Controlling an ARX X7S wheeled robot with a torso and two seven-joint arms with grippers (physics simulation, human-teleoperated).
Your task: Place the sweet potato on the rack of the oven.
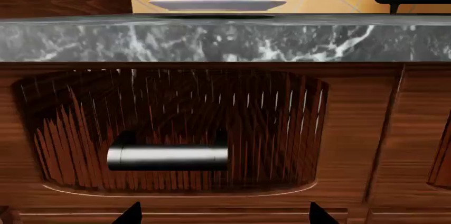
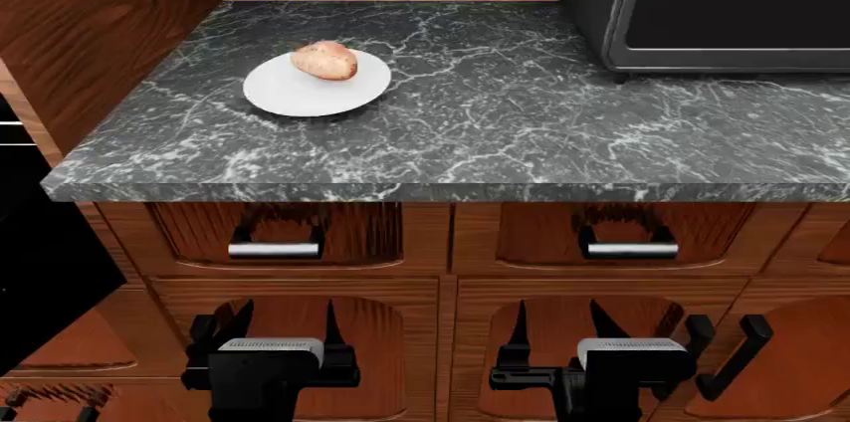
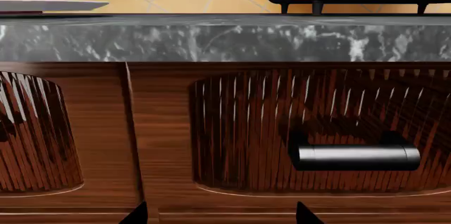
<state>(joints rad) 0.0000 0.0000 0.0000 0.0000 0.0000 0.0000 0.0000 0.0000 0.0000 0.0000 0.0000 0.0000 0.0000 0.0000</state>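
We are seeing the sweet potato (image 2: 325,60) sitting on the plate (image 2: 282,94), the oven mostly cropped out, both grippers spread wide apart and grasping nothing.

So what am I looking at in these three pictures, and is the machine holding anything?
It is a simulated two-armed robot. The head view looks down from its head: the left gripper and right gripper hang open and empty before wooden drawers. On the marble counter a sweet potato lies on a white plate, with a black box appliance beside them. The other two pictures come from cameras near each gripper, facing the drawer handles. Nothing is held.
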